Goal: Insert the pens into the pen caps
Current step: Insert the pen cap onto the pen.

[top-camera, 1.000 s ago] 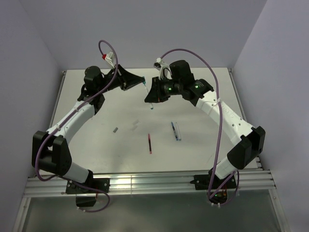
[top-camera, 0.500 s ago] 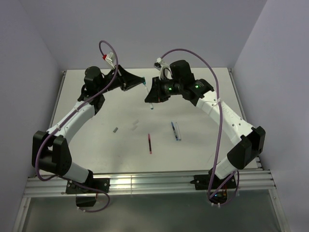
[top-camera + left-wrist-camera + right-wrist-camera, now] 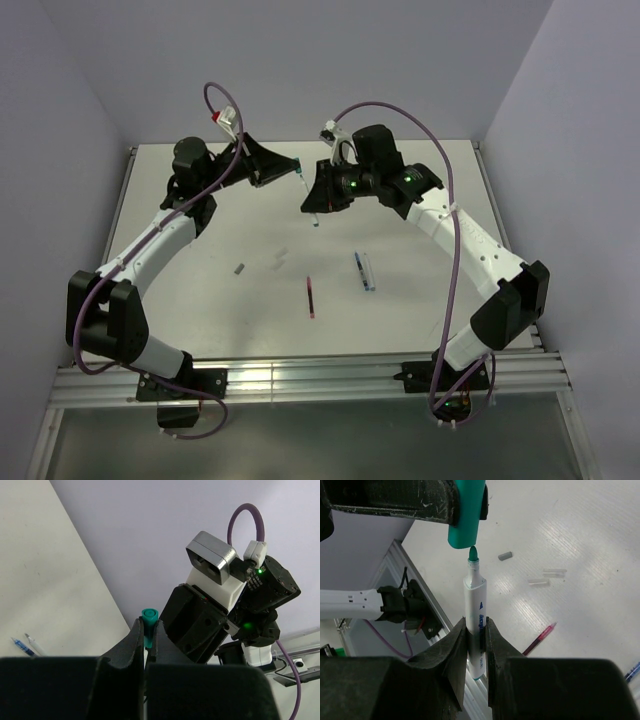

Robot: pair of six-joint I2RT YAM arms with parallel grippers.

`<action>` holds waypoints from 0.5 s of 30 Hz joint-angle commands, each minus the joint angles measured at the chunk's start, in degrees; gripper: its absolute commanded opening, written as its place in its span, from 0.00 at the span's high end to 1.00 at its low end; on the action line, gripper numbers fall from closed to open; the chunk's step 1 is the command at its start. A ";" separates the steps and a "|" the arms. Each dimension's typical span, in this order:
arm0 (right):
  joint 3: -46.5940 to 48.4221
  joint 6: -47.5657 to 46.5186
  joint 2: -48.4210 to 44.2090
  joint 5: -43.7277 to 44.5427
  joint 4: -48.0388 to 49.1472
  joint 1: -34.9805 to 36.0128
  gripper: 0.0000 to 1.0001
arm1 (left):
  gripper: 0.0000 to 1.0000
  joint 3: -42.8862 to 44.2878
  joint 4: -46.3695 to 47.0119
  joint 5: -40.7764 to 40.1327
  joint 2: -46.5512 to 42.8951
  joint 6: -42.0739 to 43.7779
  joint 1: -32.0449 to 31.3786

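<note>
My right gripper is shut on a white pen with a green tip, held upright; it also shows in the top view. My left gripper is shut on a teal pen cap, seen in the right wrist view just above the pen's tip, open end facing it with a small gap. Both grippers meet above the table's far middle. A red pen and a dark blue pen lie on the table.
A grey cap and pale clear caps lie left of the red pen. A pale pen lies beside the blue one. The table's aluminium front rail runs along the near edge.
The left gripper with the teal cap has barely moved. The right gripper has barely moved.
</note>
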 commanded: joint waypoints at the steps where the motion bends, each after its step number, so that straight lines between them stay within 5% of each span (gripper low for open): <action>1: 0.38 -0.23 -1.76 -0.36 0.69 -0.69 1.00 | 1.00 -0.43 1.89 1.24 -1.75 0.21 0.14; 15: 1.08 -0.05 -1.06 -1.15 0.51 -0.69 1.00 | 1.00 -0.69 -1.20 0.72 -1.76 2.94 -0.56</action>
